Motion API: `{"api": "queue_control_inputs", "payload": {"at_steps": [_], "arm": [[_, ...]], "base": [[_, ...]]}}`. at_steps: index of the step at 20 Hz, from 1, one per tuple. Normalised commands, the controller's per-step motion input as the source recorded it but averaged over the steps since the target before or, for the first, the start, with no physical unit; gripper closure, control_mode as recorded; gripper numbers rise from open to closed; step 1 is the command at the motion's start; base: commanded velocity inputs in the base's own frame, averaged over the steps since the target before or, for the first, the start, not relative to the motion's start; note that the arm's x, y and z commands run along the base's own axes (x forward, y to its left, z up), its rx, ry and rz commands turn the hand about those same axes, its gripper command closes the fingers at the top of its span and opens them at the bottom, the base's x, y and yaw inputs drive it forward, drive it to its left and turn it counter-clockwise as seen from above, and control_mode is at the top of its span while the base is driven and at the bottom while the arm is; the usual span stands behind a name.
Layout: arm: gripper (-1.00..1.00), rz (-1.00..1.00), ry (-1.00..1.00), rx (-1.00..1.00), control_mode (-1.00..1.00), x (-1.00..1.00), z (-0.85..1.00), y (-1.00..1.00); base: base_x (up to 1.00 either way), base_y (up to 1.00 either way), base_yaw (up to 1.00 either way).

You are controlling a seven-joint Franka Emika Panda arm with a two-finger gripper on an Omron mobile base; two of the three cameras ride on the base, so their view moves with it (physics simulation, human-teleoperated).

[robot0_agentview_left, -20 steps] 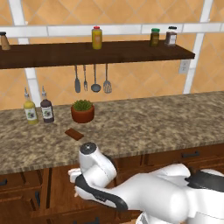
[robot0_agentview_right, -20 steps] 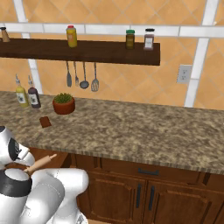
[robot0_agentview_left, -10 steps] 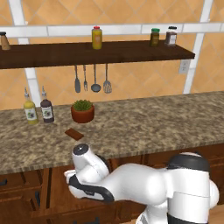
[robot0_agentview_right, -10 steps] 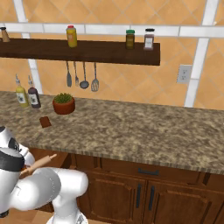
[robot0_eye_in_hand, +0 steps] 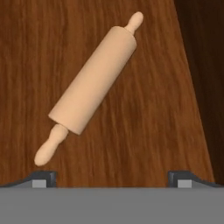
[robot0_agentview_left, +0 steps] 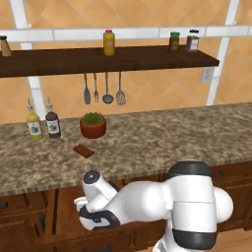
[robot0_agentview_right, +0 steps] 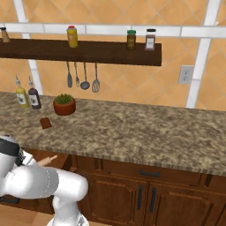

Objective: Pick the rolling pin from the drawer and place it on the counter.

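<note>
The rolling pin (robot0_eye_in_hand: 92, 81) is light tan wood and lies diagonally on the reddish-brown floor of the drawer (robot0_eye_in_hand: 148, 113), one knobbed handle toward the top and one toward the lower left. My gripper (robot0_eye_in_hand: 111, 178) hangs above it, open, with its fingertips (robot0_eye_in_hand: 41, 177) spread wide and nothing between them. The pin lies ahead of the fingertips and a little to the left, apart from them. In the left base view the hand (robot0_agentview_left: 96, 206) reaches down below the front edge of the speckled stone counter (robot0_agentview_left: 157, 142). A tan end of the rolling pin (robot0_agentview_right: 47, 160) peeks out beside my arm.
On the counter stand a potted plant (robot0_agentview_left: 92, 125), two bottles (robot0_agentview_left: 33, 124) and a flat dark brown bar (robot0_agentview_left: 83, 151). A dark shelf (robot0_agentview_left: 108, 60) with jars and hanging utensils (robot0_agentview_left: 104, 92) is above. Cabinet doors with black handles (robot0_agentview_right: 145, 194) lie to the right.
The arm has folded, its elbow swinging toward the middle, and the hand has sunk a little lower over the drawer. The jaws have stayed open.
</note>
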Motion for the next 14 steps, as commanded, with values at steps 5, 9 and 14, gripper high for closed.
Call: {"api": "queue_control_inputs", "payload": {"at_steps": [5,9,14], "arm": [[-1.0,0.0,0.0,0.0,-1.0,0.42,-0.02,0.05],[-1.0,0.0,0.0,0.0,-1.0,0.3,-0.26,0.17],[-1.0,0.0,0.0,0.0,-1.0,0.24,-0.27,0.29]], "base": [[0.0,0.0,0.0],[0.0,0.0,0.0],[0.0,0.0,0.0]]}}
